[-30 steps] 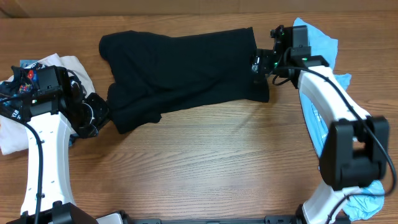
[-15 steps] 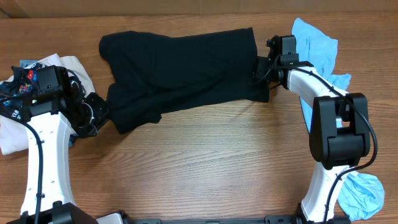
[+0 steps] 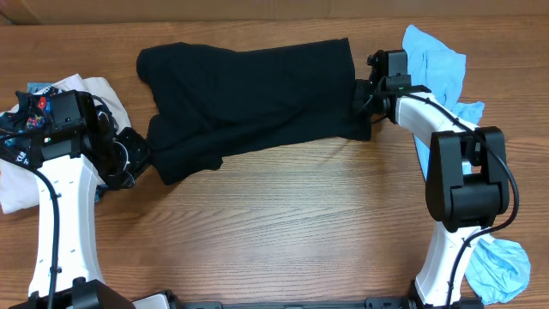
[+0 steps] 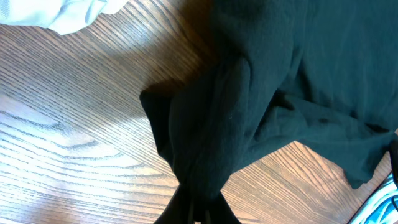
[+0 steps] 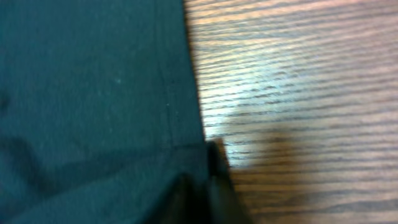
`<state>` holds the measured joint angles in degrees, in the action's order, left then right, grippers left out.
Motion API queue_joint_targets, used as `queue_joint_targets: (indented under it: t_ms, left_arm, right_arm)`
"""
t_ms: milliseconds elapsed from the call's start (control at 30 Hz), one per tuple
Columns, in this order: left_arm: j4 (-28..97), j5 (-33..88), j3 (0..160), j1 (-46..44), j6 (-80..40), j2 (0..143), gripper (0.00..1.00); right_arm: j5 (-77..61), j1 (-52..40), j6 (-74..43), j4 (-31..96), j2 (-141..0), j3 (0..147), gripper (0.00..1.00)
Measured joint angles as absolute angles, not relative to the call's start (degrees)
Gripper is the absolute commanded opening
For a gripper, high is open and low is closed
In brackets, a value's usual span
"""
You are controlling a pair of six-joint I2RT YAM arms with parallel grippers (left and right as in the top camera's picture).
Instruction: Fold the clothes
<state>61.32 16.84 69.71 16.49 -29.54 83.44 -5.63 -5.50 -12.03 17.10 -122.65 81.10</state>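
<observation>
A black garment [image 3: 249, 94] lies spread across the far half of the wooden table, rumpled along its near edge. My left gripper [image 3: 137, 159] is shut on its near left corner. In the left wrist view the black cloth [image 4: 280, 74] gathers into a bunch that runs down between the jaws of the left gripper [image 4: 198, 214]. My right gripper [image 3: 360, 96] sits at the garment's right edge. The right wrist view shows the hemmed corner of the garment [image 5: 87, 93] pinched in the right gripper [image 5: 202, 193], low over the table.
Light blue clothes [image 3: 437, 60] lie just right of the right gripper, and another blue piece [image 3: 497, 266] lies at the near right corner. A pile of white clothes [image 3: 17, 184] with a colourful item [image 3: 34, 107] sits behind the left arm.
The right arm swung in and dropped onto the garment's right edge, and its jaws closed on the cloth. The left arm and the garment have stayed put.
</observation>
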Motion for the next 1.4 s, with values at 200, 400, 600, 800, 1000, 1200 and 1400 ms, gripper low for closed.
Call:
queue_joint_targets:
  t_ms: [200, 400, 600, 800, 1000, 1200, 1400]
  left_arm:
    - [58.72, 16.84, 69.71, 16.49, -28.62, 83.44, 0.04]
    - [56.18, 16.91, 74.65, 16.49, -24.53, 83.96, 0.04]
    - [61.76, 18.26, 96.95, 15.86, -20.71, 84.01, 0.04]
    - [68.77, 19.49, 115.26, 15.90, -18.83, 84.01, 0.04]
    - [74.63, 20.88, 133.19, 19.57, -17.93, 83.70, 0.04]
    - [75.55, 21.96, 137.32, 21.50, -17.78, 83.05, 0.04]
    - [76.55, 24.77, 137.43, 21.39, -17.78, 89.47, 0.04]
  right_arm:
    - [-4.97, -5.26, -11.97, 21.80, -122.58, 82.02, 0.04]
    - [-0.19, -2.07, -11.09, 35.57, -114.91, 91.72, 0.04]
    - [0.82, 2.48, -10.46, 50.33, -92.90, 110.50, 0.04]
    - [1.96, 2.59, -10.22, 57.89, -83.00, 115.63, 0.04]
    - [3.86, 2.59, -9.23, 57.56, -75.55, 118.34, 0.04]
    - [5.69, 2.59, -8.88, 57.19, -73.56, 120.36, 0.04]
    - [5.87, 2.57, -8.73, 57.69, -83.94, 120.49, 0.04]
